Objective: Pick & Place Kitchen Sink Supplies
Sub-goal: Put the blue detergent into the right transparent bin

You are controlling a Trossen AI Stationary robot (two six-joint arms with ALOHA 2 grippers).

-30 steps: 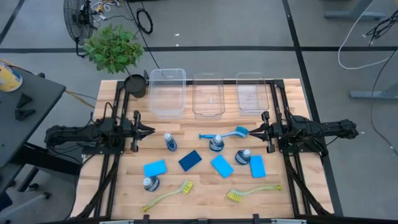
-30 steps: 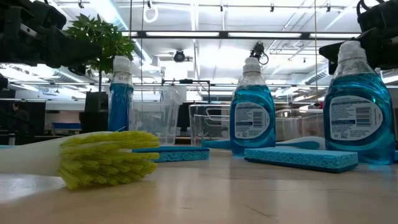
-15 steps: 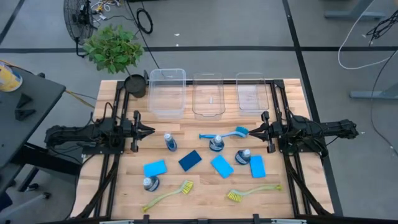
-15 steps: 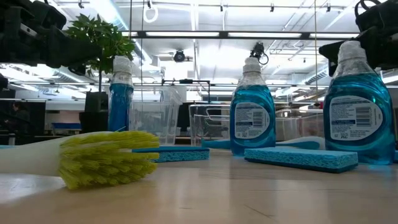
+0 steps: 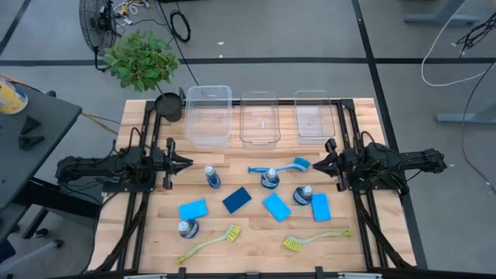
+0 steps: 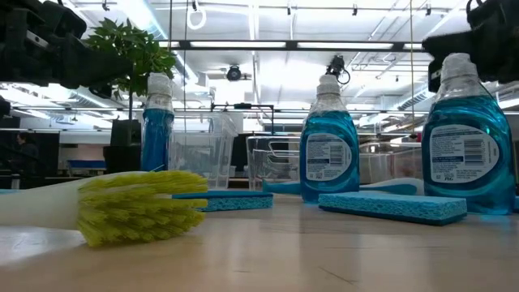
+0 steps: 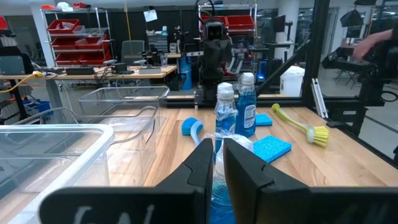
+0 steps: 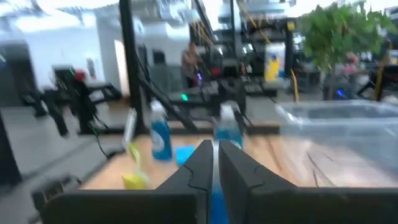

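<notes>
Flanking the bottles [image 5: 269, 179], both hands

Bottle labels [image 6: 328, 159] carry print (too small to read).

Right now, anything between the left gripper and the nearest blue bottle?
Nothing visible. In the high view the left gripper sits at the table's left side, and the closest blue bottle stands just beyond its fingers, with only bare wood between them. The clear bins lie farther back, off that line.
</notes>
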